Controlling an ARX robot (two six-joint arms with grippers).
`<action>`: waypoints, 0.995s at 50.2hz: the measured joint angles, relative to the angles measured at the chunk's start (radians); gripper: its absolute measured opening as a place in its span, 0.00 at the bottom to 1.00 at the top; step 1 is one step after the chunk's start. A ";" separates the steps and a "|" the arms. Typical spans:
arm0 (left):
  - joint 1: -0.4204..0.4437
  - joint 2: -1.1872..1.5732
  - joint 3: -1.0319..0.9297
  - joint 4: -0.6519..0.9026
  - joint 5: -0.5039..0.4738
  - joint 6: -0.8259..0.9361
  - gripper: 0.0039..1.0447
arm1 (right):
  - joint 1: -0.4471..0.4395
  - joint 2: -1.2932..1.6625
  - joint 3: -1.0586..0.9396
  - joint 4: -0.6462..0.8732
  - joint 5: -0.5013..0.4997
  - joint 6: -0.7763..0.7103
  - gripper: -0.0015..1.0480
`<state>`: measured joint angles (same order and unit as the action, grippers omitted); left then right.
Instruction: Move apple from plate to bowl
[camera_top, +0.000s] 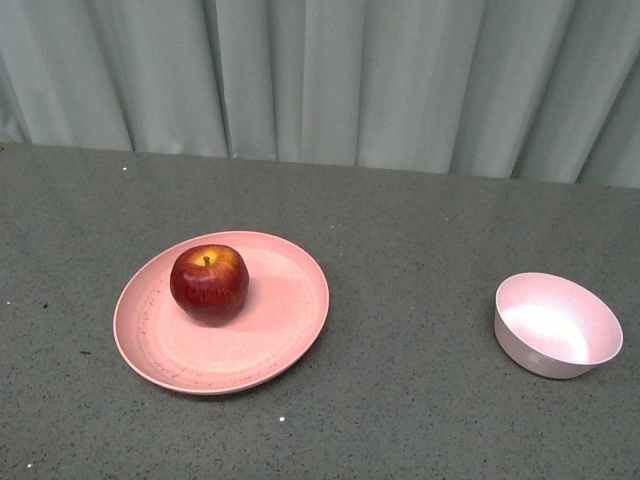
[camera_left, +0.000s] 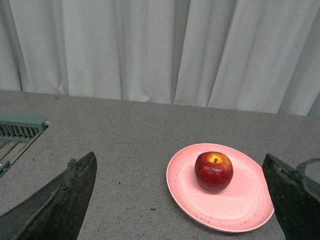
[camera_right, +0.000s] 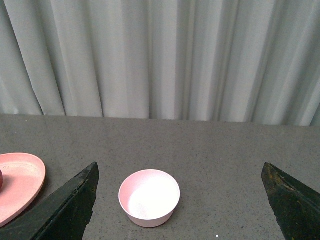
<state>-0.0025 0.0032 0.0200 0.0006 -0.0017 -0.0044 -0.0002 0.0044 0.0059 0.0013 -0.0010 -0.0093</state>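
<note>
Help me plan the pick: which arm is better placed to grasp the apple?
Left. The apple sits on the plate on the robot's left, in front of the open left gripper; the right gripper faces the bowl instead.

apple (camera_top: 209, 283) on plate (camera_top: 270, 340) (left half), bowl (camera_top: 557, 325) well right

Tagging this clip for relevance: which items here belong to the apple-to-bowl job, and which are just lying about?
Job: apple, plate, bowl.
Lying about: curtain, grey slatted grille (left wrist view only).
</note>
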 joint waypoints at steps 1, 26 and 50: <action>0.000 0.000 0.000 0.000 0.000 0.000 0.94 | 0.000 0.000 0.000 0.000 0.000 0.000 0.91; 0.000 0.000 0.000 0.000 0.000 0.000 0.94 | 0.000 0.000 0.000 0.000 0.000 0.000 0.91; 0.000 0.000 0.000 0.000 0.000 0.000 0.94 | 0.000 0.000 0.000 0.000 0.000 0.000 0.91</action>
<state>-0.0025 0.0032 0.0200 0.0006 -0.0013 -0.0044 -0.0002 0.0044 0.0059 0.0017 -0.0010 -0.0093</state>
